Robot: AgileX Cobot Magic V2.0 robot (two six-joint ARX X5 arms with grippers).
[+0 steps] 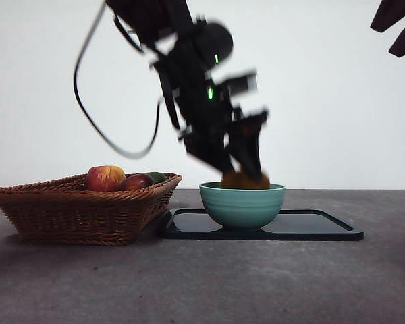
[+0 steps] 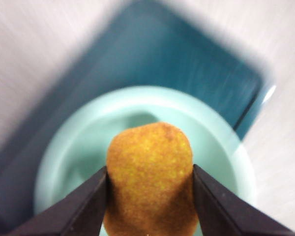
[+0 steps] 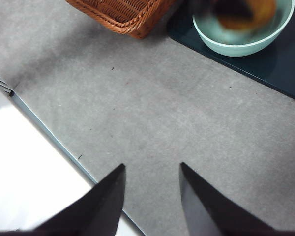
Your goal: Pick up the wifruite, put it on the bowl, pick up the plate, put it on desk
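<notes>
The wifruite (image 2: pixel 150 182), a brown-orange fuzzy oval, is clamped between the jaws of my left gripper (image 2: pixel 150 169). It hangs just inside the rim of the teal-green bowl (image 2: pixel 69 147). In the front view the left gripper (image 1: pixel 243 177) reaches down from above, blurred, with the wifruite (image 1: pixel 245 181) showing over the bowl (image 1: pixel 243 206). My right gripper (image 3: pixel 152 166) is open above the bare desk (image 3: pixel 162 108), apart from the bowl (image 3: pixel 236 46). A separate plate is out of view.
The bowl stands on a glossy black tray (image 1: pixel 310 226). A brown wicker basket (image 1: pixel 74 209) holding apples (image 1: pixel 105 177) sits to the tray's left. The waiting right arm (image 1: pixel 398 27) shows as a black tip at the top right corner.
</notes>
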